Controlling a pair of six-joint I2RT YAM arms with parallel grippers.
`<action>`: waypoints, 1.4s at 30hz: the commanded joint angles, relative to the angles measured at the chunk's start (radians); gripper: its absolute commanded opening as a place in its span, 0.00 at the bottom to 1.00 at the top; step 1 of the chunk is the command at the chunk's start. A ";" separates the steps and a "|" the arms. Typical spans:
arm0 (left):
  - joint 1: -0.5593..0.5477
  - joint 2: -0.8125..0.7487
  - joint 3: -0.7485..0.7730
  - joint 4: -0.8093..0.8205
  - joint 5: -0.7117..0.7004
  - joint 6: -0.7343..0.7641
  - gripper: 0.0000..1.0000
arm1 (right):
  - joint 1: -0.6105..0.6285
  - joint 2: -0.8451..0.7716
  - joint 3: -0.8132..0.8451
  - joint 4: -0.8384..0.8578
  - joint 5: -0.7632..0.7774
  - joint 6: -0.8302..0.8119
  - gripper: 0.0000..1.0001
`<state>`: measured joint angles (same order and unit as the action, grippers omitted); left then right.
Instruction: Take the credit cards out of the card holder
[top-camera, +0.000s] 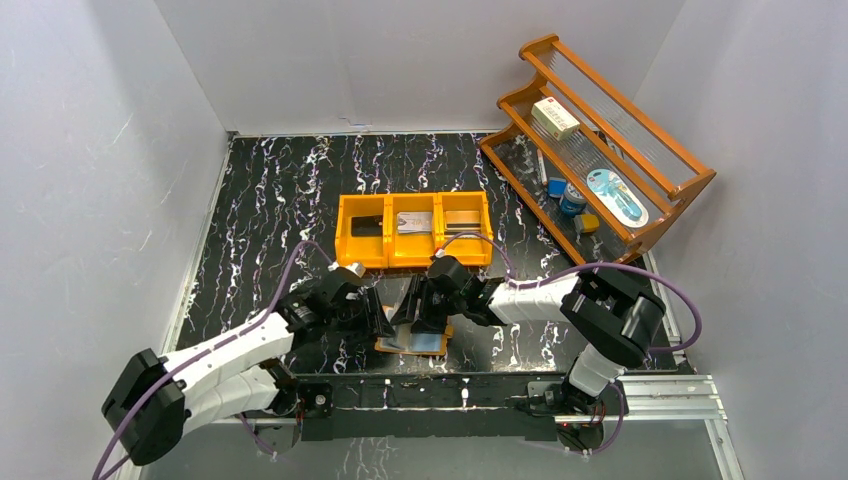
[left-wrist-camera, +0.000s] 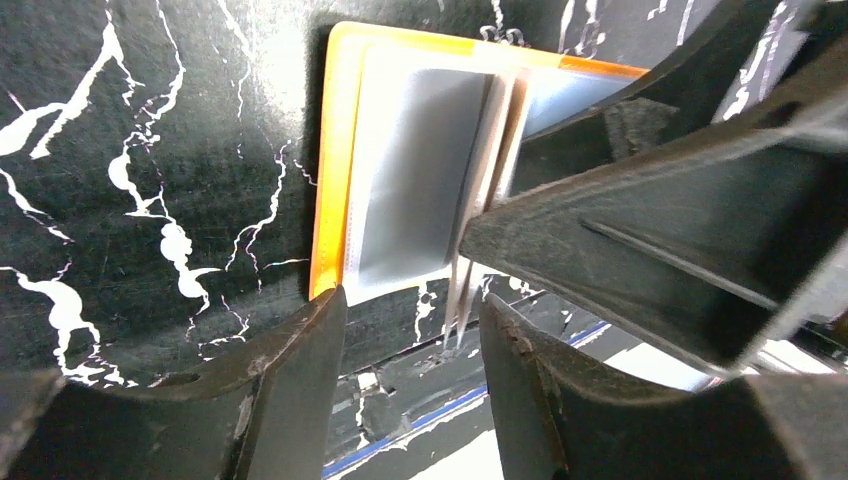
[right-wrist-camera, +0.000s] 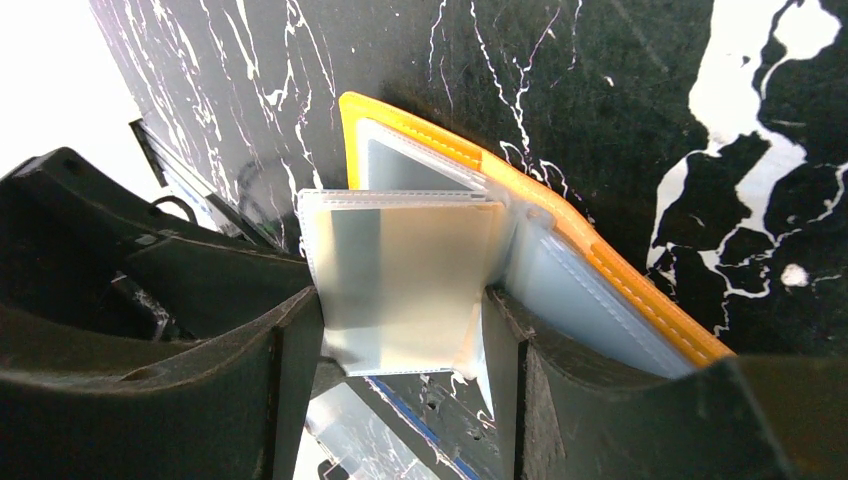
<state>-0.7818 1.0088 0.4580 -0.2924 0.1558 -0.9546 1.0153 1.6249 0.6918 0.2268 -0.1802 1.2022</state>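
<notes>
The card holder (top-camera: 415, 342) lies open on the black marble table, near the front edge, between my two grippers. It is tan-orange with clear pale-blue sleeves (left-wrist-camera: 415, 180). In the right wrist view some sleeves (right-wrist-camera: 405, 280) stand up from the card holder (right-wrist-camera: 590, 250). My right gripper (top-camera: 418, 312) (right-wrist-camera: 402, 296) is open, with a standing sleeve between its fingers. My left gripper (top-camera: 383, 320) (left-wrist-camera: 412, 298) is open, with the edges of the standing sleeves between its fingers. I cannot tell whether the sleeves hold a card. A black card (top-camera: 368, 225), a silver-grey card (top-camera: 413, 222) and a striped card (top-camera: 462, 221) lie in the orange bin.
The orange three-compartment bin (top-camera: 415, 260) stands just behind the grippers. A wooden rack (top-camera: 640, 140) at the back right holds a white box (top-camera: 555, 118) and small items. White walls close in the table. The table's front rail (top-camera: 430, 385) runs right below the card holder.
</notes>
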 joint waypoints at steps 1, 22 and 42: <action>0.003 -0.095 0.015 -0.034 -0.046 -0.006 0.52 | 0.003 0.026 -0.031 -0.069 0.003 -0.010 0.66; 0.003 -0.106 0.031 -0.093 -0.122 -0.010 0.49 | 0.002 0.028 -0.032 -0.064 -0.001 -0.010 0.66; 0.003 -0.015 0.035 -0.065 -0.087 0.028 0.46 | 0.000 0.029 -0.031 -0.062 -0.005 -0.009 0.67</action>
<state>-0.7818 0.9859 0.4694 -0.3141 0.0864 -0.9421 1.0138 1.6253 0.6899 0.2325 -0.1867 1.2018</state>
